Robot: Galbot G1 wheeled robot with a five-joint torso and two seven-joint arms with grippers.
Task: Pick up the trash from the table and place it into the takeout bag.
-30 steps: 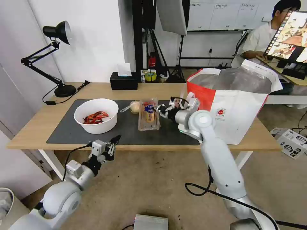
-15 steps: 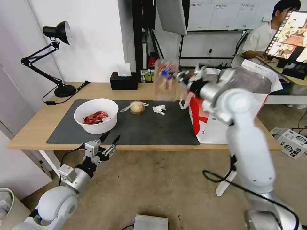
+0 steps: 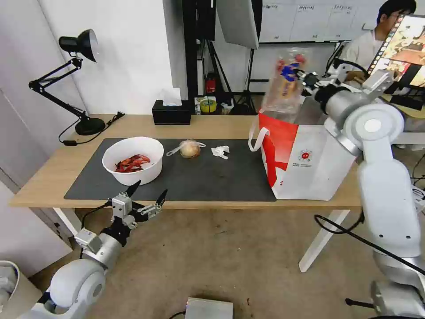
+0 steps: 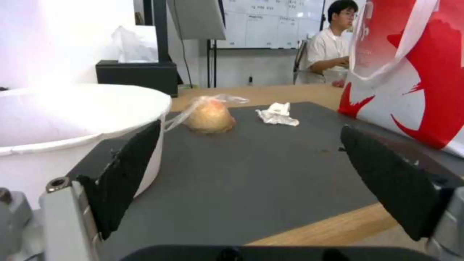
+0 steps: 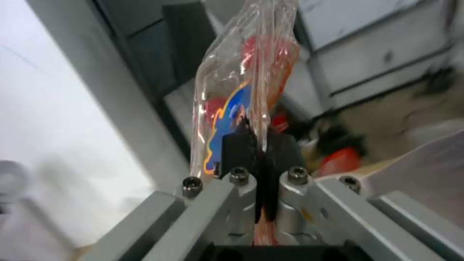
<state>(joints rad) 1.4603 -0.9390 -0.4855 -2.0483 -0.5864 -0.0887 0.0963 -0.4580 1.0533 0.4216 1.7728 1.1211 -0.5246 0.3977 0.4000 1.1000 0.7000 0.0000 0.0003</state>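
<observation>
Above takeout bag, raised right tool clamping clamshell tray, tray hanging upright; left tool waiting wide apart by table edge

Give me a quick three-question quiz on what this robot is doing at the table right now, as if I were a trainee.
1. What does the right gripper hold over the takeout bag?
2. True or false: the left gripper is shut on the white bowl.
3. Which lies nearer the takeout bag: (a) the crumpled tissue or (b) the small clear bag?

Key
1. The clear clamshell tray, pinched at its edge.
2. False: it is open, at the table's front edge.
3. (a)
</observation>
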